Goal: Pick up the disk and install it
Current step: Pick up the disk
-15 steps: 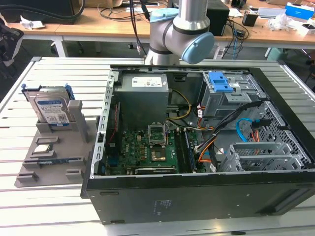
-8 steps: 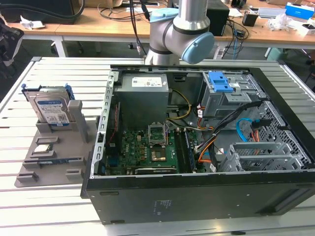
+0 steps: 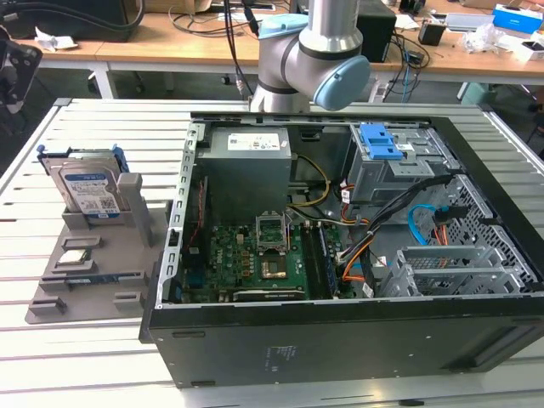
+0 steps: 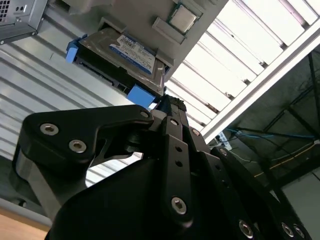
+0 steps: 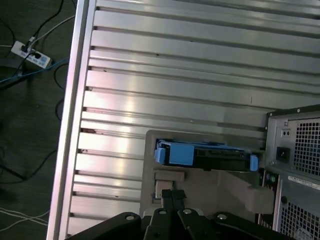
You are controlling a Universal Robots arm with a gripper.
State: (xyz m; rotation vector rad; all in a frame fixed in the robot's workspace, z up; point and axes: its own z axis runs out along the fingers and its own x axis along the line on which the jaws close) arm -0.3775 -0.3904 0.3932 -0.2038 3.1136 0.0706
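Observation:
The disk (image 3: 89, 191) stands on edge in a grey holder (image 3: 127, 212) on the slatted table, at the exterior view's left, beside the open computer case (image 3: 255, 340). Its white-and-blue label and blue side rails show. In both wrist views the disk (image 4: 127, 57) (image 5: 205, 155) lies beyond my gripper (image 4: 170, 102) (image 5: 173, 194), which hangs clear of it, shut and holding nothing. The arm's grey and blue joints (image 3: 310, 59) rise behind the case.
A small square processor chip (image 3: 75, 257) (image 4: 182, 17) lies on the holder's base. Inside the case are a grey drive cage with a blue latch (image 3: 382, 144), the motherboard (image 3: 255, 255) and cables. Bare slatted table (image 5: 190, 65) spreads around the holder.

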